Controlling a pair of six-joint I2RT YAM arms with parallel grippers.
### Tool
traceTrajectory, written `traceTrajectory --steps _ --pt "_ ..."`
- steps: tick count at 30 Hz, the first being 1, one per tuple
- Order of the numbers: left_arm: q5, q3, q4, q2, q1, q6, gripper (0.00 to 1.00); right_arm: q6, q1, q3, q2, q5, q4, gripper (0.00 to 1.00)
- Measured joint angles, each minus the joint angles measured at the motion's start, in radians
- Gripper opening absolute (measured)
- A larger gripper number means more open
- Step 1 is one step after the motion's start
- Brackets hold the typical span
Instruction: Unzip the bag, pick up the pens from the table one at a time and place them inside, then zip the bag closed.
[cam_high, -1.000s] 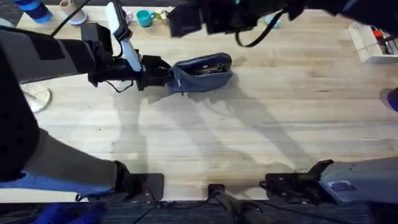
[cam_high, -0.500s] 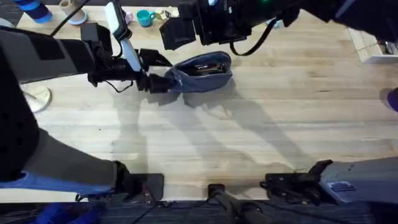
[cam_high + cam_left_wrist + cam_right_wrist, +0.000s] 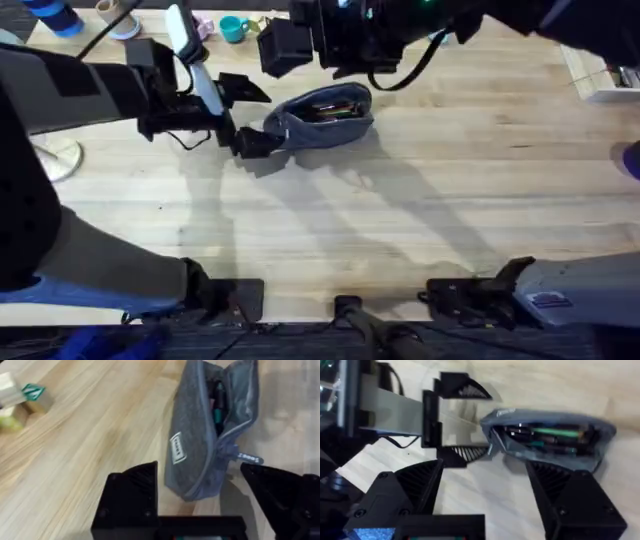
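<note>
A: Status? Where's the bag?

B: Far-middle of the desk, standing upright. Grey-blue fabric, zipper gaping, pens already inside. No loose pens seen on the wood. Looks like only zipping is left.

A: Hands?

B: Left hand spread apart at the bag's zipper end, gripping nothing. Right hand apart too, hovering above.

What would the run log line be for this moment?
bag: unzipped, pens inside | left tool: open at the bag's end, not gripping | right tool: open above bag | zip: not closed
</note>
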Motion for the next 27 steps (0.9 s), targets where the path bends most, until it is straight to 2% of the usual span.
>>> traceTrajectory --steps 6,12,18,27 --pt "0.000 0.000 0.000 0.000 0.107 0.007 0.992 0.167 0.022 0.000 0.000 0.030 -0.083 0.996" --pt "-0.003 0.000 -0.002 0.000 0.211 0.044 0.993 0.256 0.126 0.000 0.005 0.140 -0.058 0.997" --pt "-0.003 0.000 -0.004 0.000 0.251 0.072 0.993 0.306 0.226 0.000 0.068 0.222 -0.029 0.997" --pt "-0.003 0.000 -0.004 0.000 0.286 0.077 0.993 0.484 0.233 0.000 0.135 0.234 -0.022 0.998"
